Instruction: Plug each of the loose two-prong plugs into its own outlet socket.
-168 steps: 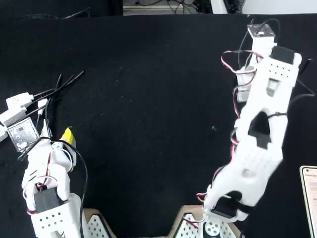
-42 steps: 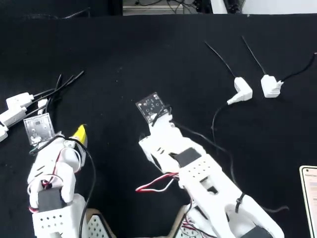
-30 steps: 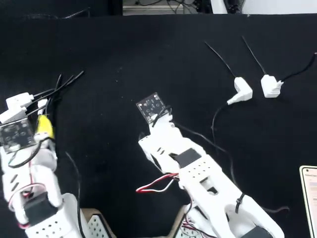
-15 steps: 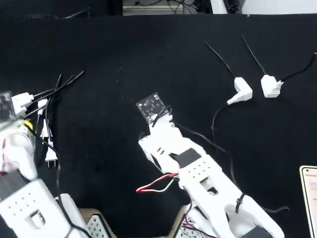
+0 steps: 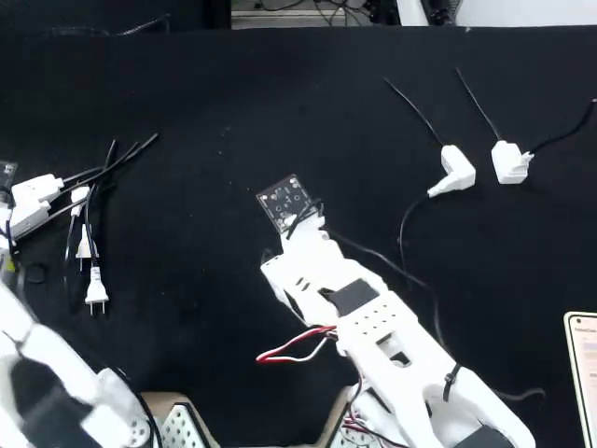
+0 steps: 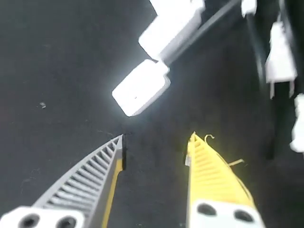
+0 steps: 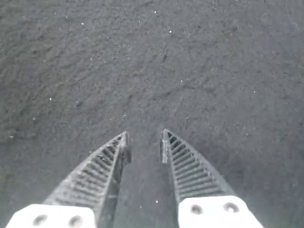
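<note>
Two white outlet sockets [image 5: 31, 191] [image 5: 22, 217] on black cables lie at the table's left edge. Beside them lie two small white two-prong plugs [image 5: 82, 245] [image 5: 96, 297]. In the left wrist view my left gripper [image 6: 156, 138] is open just short of the nearer socket [image 6: 141, 88], with the second socket [image 6: 173, 21] beyond it and a plug [image 6: 280, 66] off to one side. My left arm [image 5: 37, 373] comes in at the table's left edge. My right gripper [image 7: 145, 134] hangs open over bare black cloth, holding nothing. My right arm [image 5: 354, 308] stands mid-table.
Two more white plug bodies [image 5: 455, 170] [image 5: 510, 161] on black cables lie at the far right. Loose black wires [image 5: 121, 154] fan out behind the sockets. A phone with a lit screen shows at the right edge. Black cloth [image 5: 233, 112] covers the table.
My left arm has swung left and forward to the sockets, uncovering the two small plugs. My right arm, far right 5.6 s ago, has since moved to mid-table.
</note>
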Controlling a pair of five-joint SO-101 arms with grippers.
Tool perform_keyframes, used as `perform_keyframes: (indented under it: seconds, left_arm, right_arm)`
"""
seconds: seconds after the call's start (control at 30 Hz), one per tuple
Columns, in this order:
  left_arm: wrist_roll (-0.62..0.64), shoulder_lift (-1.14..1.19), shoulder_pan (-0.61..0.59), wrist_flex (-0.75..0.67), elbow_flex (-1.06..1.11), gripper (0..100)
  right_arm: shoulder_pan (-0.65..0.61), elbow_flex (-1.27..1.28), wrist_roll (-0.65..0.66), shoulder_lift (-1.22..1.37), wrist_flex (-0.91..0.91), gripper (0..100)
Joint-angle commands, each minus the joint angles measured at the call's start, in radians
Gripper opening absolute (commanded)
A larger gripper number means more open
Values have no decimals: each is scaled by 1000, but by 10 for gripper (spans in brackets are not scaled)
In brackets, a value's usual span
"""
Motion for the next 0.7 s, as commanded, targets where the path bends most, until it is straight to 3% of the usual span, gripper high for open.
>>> perform_keyframes:
  seconds: [0.0, 0.67]
  left_arm:
    - [-117, 166, -25, 0, -165, 225]
    - [-106, 891, 8, 12, -792, 271]
  right_arm:
    - [-8, 2, -6, -28, -20, 106]
    - [-6, 12, -6, -28, -26, 106]
